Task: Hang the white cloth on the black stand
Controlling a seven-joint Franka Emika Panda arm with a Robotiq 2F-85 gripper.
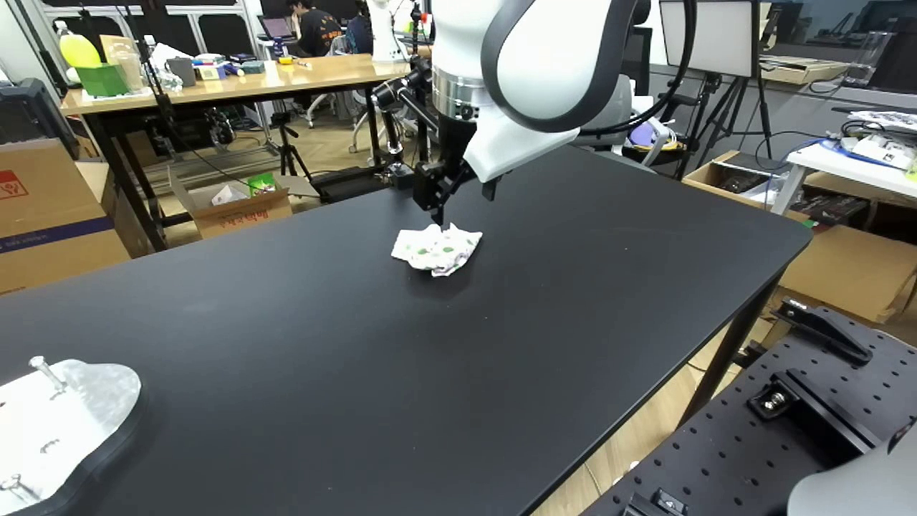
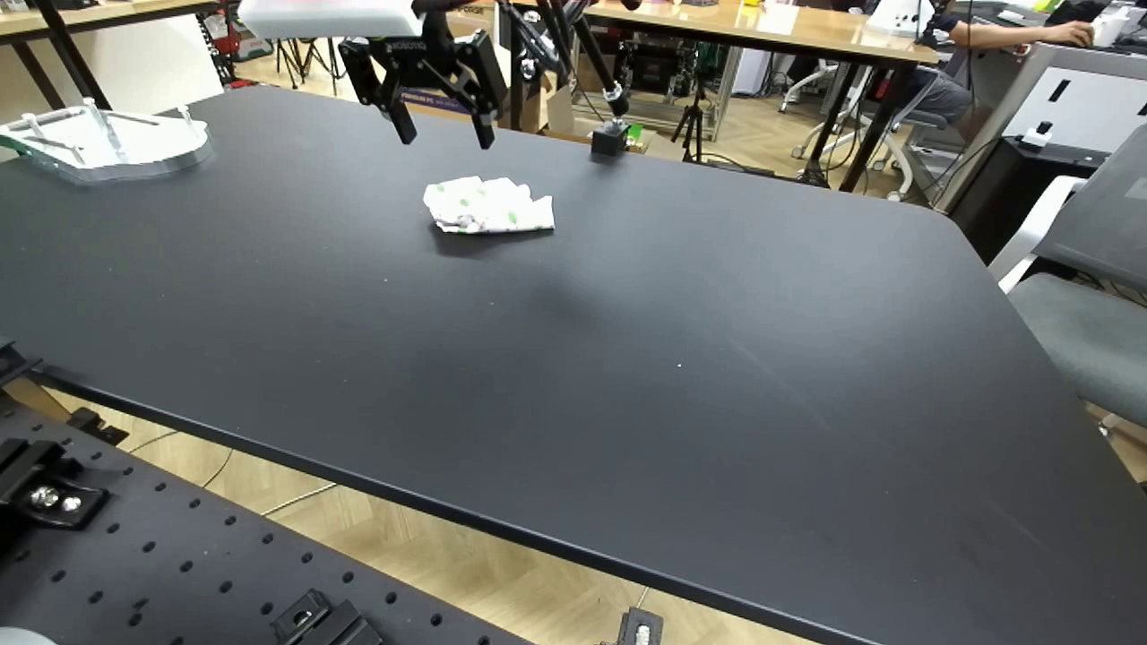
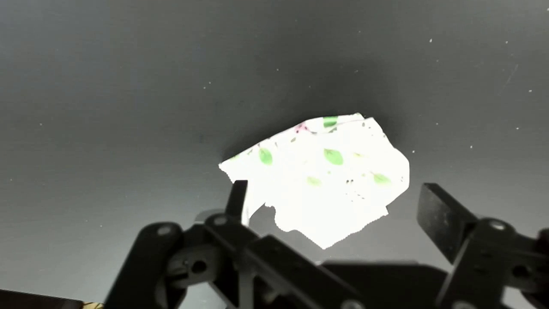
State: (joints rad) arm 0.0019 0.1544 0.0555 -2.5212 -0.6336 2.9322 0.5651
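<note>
A white cloth with green leaf prints lies crumpled on the black table in both exterior views (image 1: 437, 249) (image 2: 488, 208) and in the wrist view (image 3: 309, 189). My gripper (image 1: 463, 203) is open and empty above the cloth. In an exterior view its fingertips (image 2: 446, 137) are clearly apart from the cloth, at the upper left of it. In the wrist view the fingers (image 3: 335, 186) stand wide apart on either side of the cloth's lower part. A black upright post on a small block (image 2: 609, 139) stands at the table's far edge; I cannot tell whether it is the black stand.
A pale plate with several upright pegs (image 1: 100, 401) lies at one end of the table (image 1: 344, 358); it also shows in an exterior view (image 2: 148, 145). A perforated black mounting plate (image 1: 716, 444) sits beside the table's near edge. A grey chair (image 2: 1093, 331) stands beyond one end.
</note>
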